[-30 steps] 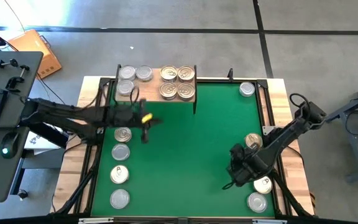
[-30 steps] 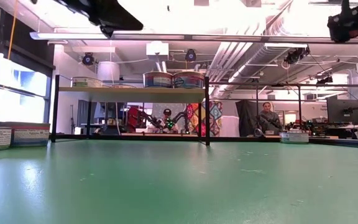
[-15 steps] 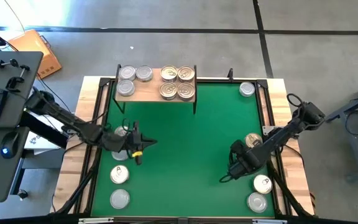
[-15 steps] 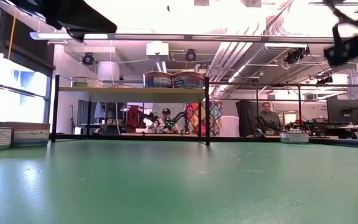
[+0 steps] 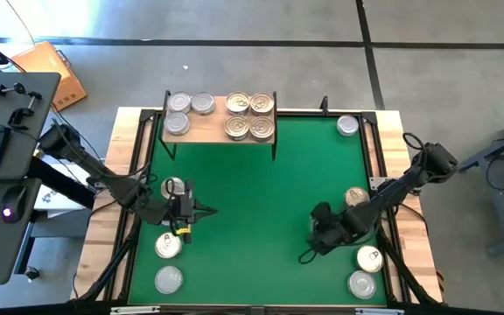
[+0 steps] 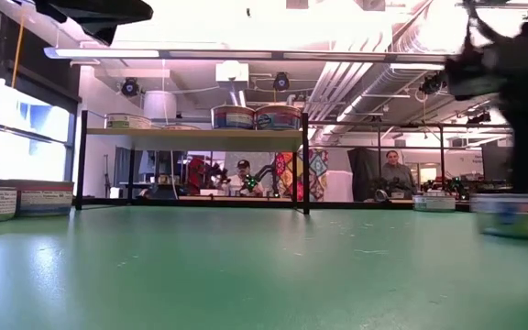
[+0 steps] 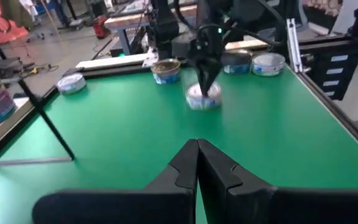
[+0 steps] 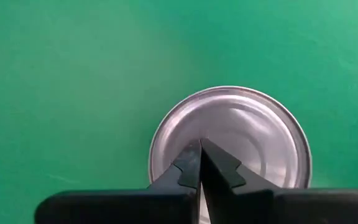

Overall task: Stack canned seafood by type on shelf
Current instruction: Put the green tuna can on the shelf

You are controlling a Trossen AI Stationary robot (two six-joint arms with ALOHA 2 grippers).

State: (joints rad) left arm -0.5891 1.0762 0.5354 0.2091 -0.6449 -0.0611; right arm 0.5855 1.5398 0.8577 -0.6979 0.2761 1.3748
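A: Why do we hold the right gripper (image 8: pixel 199 163) pressed together over that silver tin (image 8: pixel 229 146) on the mat's (image 5: pixel 261 201) right?

B: Probably to nudge it; nothing is clamped. Our left gripper (image 7: pixel 197 165), also together and empty, hovers over the tins (image 5: pixel 168 246) at left.

A: And the shelf (image 5: pixel 220 128)?

B: Far edge: silver tins (image 5: pixel 182 112) left, gold tins (image 5: pixel 250 116) right.

cans (image 5: pixel 250 115) on shelf (image 5: pixel 208 129) at mat's (image 5: pixel 261 219) far edge.

Two dark jointed arms (image 5: pixel 86 166), black looping cables
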